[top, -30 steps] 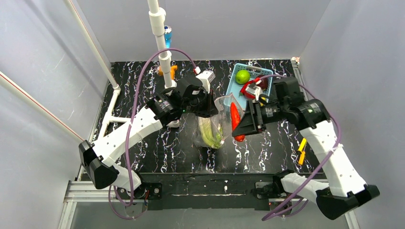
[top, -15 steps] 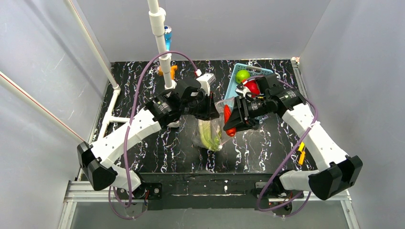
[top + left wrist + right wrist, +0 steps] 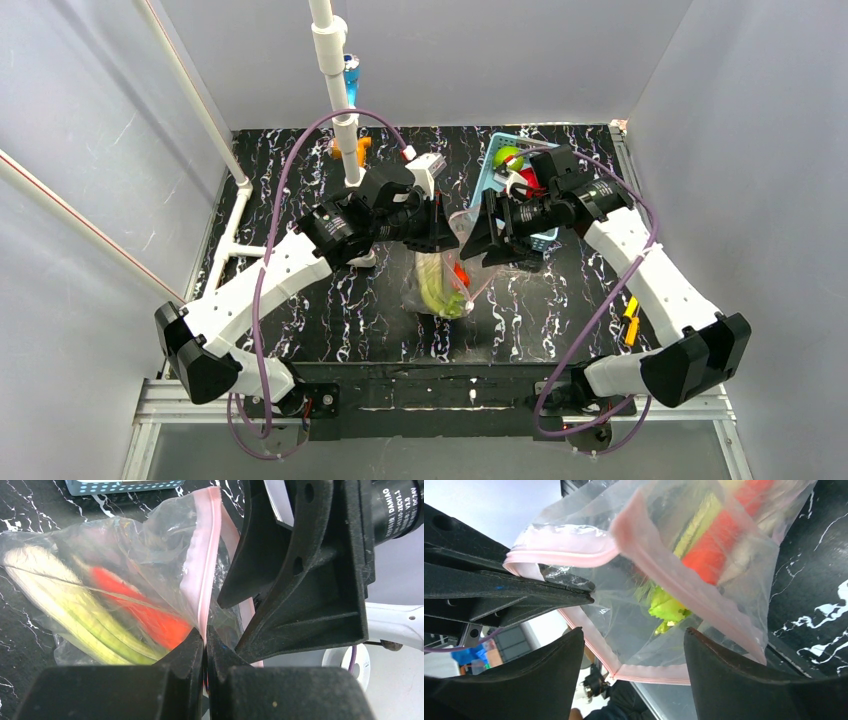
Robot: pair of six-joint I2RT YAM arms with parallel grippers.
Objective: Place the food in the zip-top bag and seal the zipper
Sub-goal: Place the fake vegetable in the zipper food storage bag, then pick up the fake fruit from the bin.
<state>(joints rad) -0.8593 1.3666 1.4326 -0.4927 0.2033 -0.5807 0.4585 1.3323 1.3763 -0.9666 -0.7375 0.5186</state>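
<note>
The clear zip-top bag (image 3: 445, 275) hangs upright at the table's middle with its mouth held open. My left gripper (image 3: 441, 226) is shut on the bag's pink zipper strip (image 3: 202, 575), and its jaws meet on that strip in the left wrist view (image 3: 205, 636). The white-green leek (image 3: 75, 615) and the red chilli (image 3: 145, 611) lie inside the bag. My right gripper (image 3: 478, 238) is open and empty just above the bag's mouth, its fingers (image 3: 744, 680) spread on either side of the opening (image 3: 634, 650). The chilli (image 3: 719, 545) and leek (image 3: 696, 520) show below it.
The light-blue basket (image 3: 487, 175) stands behind the right arm, holding a green fruit (image 3: 508, 157) and a red tomato (image 3: 522, 181). A yellow-orange tool (image 3: 632, 318) lies at the right. A white pipe post (image 3: 343, 110) stands at the back.
My right gripper carried the red chilli left to the bag's mouth and let it go. The chilli now lies inside the bag beside the leek. The left gripper kept its hold.
</note>
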